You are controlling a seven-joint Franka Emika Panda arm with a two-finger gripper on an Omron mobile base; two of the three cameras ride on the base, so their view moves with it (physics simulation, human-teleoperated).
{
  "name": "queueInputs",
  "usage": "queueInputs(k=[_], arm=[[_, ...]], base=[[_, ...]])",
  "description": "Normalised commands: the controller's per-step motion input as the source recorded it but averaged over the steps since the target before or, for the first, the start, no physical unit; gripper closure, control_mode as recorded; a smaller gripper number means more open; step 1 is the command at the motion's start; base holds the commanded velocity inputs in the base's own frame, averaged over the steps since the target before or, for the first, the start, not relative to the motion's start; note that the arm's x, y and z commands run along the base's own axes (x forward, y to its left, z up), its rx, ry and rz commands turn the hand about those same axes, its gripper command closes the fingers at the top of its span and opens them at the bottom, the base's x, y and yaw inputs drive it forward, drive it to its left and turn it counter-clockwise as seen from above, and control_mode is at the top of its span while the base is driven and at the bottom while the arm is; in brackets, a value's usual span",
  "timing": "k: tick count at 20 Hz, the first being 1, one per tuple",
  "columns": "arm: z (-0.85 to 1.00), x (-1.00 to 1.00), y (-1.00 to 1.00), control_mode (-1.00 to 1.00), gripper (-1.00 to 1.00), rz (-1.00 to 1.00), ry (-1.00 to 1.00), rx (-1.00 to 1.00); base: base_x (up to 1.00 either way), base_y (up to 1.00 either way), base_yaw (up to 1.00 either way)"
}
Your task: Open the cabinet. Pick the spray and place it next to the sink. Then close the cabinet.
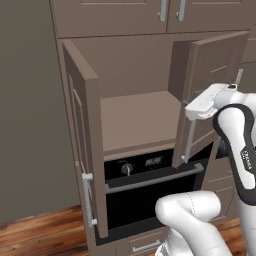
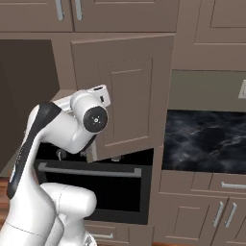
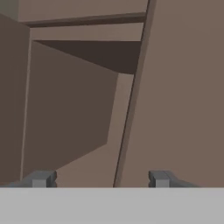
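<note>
The cabinet [image 1: 135,117] stands open with both doors swung out, and its tan shelf looks bare. Its left door [image 1: 84,135] juts toward me; the right door [image 1: 212,70] hangs partly open. My gripper [image 3: 100,178] is at the free edge of that right door, at about mid height. Its fingertips [image 3: 41,178] are spread wide, with the door's edge running up between them and the door's flat face to the right. In the left base view the white hand [image 1: 202,104] sits just above the door's silver bar handle [image 1: 189,142]. The spray and the sink are out of view.
A black oven [image 1: 150,192] with a long silver handle sits right under the cabinet. Shorter doors [image 2: 96,12] run above it. To the right lies a dark marble counter [image 2: 206,141] with drawers beneath. Wood floor [image 1: 35,232] shows at the lower left.
</note>
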Motion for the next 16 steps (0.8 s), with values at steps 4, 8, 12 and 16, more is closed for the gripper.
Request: queueInputs(k=[4,8,12,16], arm=[[0.00,0.36,0.06,-1.00,-1.00,-0.08,0.00,0.00],[0.00,0.39,0.04,-1.00,-1.00,-0.10,0.00,0.00],[0.00,0.41,0.06,-1.00,-1.00,-0.11,0.00,0.00],[0.00,0.43,0.06,-1.00,-1.00,-0.12,0.00,0.00]], base=[[0.00,0.00,0.00],[0.00,0.00,0.00],[0.00,0.00,0.00],[0.00,0.00,0.00]])
